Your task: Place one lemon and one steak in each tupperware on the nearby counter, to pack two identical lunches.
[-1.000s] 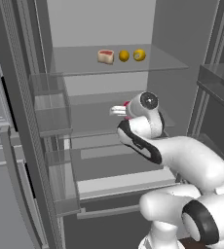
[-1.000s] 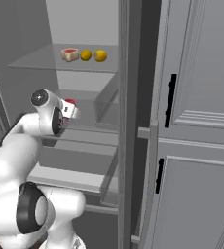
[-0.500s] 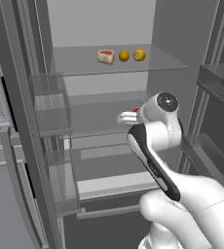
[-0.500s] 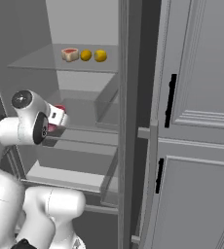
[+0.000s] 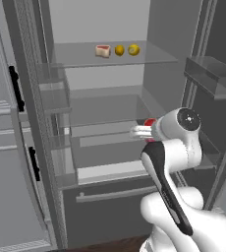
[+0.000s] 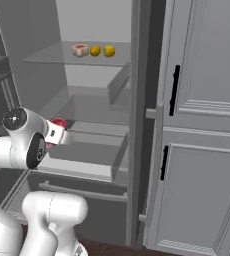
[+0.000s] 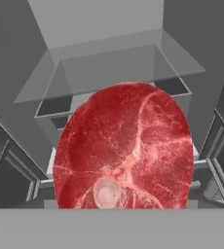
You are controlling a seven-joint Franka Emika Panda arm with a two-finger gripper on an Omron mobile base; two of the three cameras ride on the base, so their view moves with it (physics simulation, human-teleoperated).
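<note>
The arm bends up from the lower right of the left base view, its wrist level at frame centre before the open fridge; the gripper is clenched on a bright red steak, which looms across the middle of the hand view; on the glass shelf at upper centre lie a paler steak piece and two lemons.

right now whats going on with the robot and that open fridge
The white Franka arm's gripper is in front of the open grey fridge, holding a bright red-pink steak piece, which looms large in the hand view. On the upper glass shelf sit a pale tan-rimmed steak chunk and two small round yellow lemons in a row. No lunch trays can be seen here.
</note>
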